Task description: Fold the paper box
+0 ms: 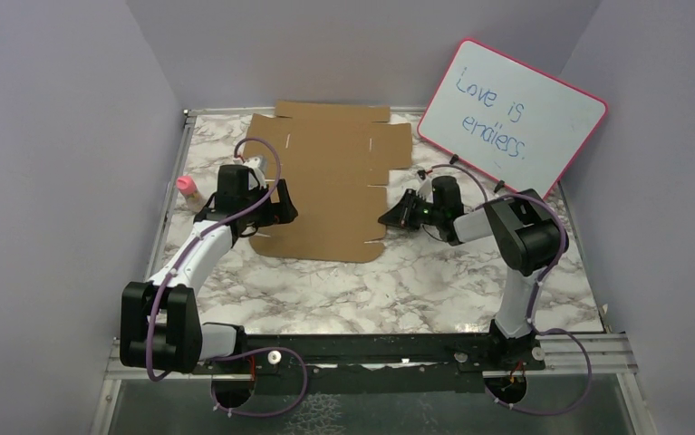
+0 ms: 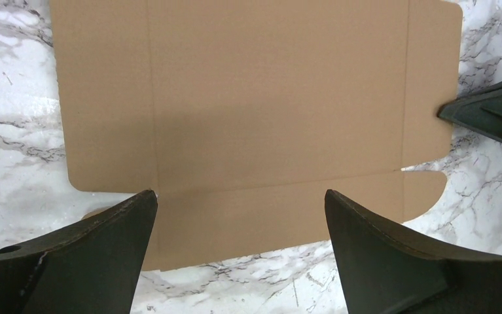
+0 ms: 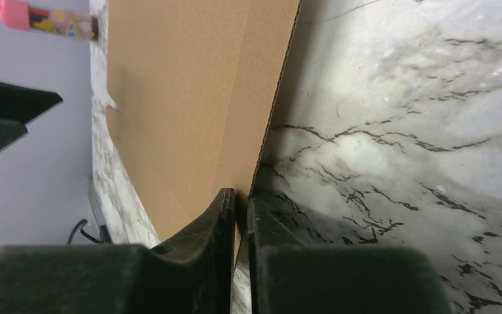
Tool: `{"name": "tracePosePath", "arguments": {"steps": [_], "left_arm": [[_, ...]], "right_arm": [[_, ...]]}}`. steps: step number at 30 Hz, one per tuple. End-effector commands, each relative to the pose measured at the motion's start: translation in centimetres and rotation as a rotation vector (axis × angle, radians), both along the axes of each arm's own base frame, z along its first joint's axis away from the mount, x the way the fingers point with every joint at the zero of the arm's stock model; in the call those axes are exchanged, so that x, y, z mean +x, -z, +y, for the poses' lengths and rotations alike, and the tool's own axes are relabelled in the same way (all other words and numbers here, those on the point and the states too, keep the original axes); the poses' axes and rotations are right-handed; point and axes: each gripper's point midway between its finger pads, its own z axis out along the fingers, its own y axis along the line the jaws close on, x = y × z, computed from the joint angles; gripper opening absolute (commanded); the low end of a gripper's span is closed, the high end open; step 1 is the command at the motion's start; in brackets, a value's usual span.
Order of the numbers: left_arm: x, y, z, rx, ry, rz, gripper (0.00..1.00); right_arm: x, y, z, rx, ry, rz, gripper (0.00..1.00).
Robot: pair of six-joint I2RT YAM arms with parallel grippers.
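1. Where the right gripper (image 3: 241, 196) meets the cardboard, its two fingers (image 3: 209, 222) are clamped together on the thin edge of the paper box (image 3: 189, 85). The corrugated edge runs straight out from between them.
2. Just past those fingertips the brown sheet spreads away on one side of the gripper. On the other side lies the bare marble table (image 3: 398, 131), darkened by a shadow along the board's edge.
3. Farther out across the sheet from this gripper, the dark fingertips of the left gripper (image 3: 42, 113) show against the wall. A small pink-capped tube (image 3: 38, 18) lies beyond the box's far side.
4. Seen from its own wrist, the left gripper is released, with its jaws spread wide and nothing between them. It hangs over the near corner of the box, clear of the board.
5. Directly ahead of the left fingertips lies a narrow panel, then a fold line, then the broad middle panel. Side flaps are marked off by creases to either hand.
6. At the far side of the sheet from the left gripper, the right gripper's tip sits at the edge of a rounded flap, just above a slit in the board.
7. Well beyond both grippers, a pink-framed whiteboard (image 1: 514, 113) with blue handwriting leans at the table's back corner, past the right arm.
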Motion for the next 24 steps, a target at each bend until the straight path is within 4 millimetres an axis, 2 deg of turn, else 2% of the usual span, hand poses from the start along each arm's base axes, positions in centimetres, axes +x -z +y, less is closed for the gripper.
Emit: {"name": "tracePosePath", "arguments": {"steps": [1,3,11,17,24], "left_arm": [[1.2,-2.5,0.1,0.009,0.008,-0.075,0.99],[1.3,-2.7,0.1,0.013,0.012,-0.081,0.99],[1.9,-4.8,0.3,0.031,0.018,-0.128,0.99],[2.1,-5.7,0.4,0.03,0.004,-0.144,0.99],[2.4,-5.6,0.9,0.045,-0.022,-0.135,0.99]], "right_arm": [[-2.5,0.8,-0.1,0.006,-0.08,0.043,0.08],[-3.6,0.7,-0.1,0.022,-0.111,0.049,0.01],[-7.8,-0.4,-0.5,0.061,-0.197,0.056,0.01],[-11.2,-0.5,-2.3,0.004,-0.17,0.081,0.01],[-15.1,0.3,-4.7,-0.103,-0.145,0.154,0.01]]}}
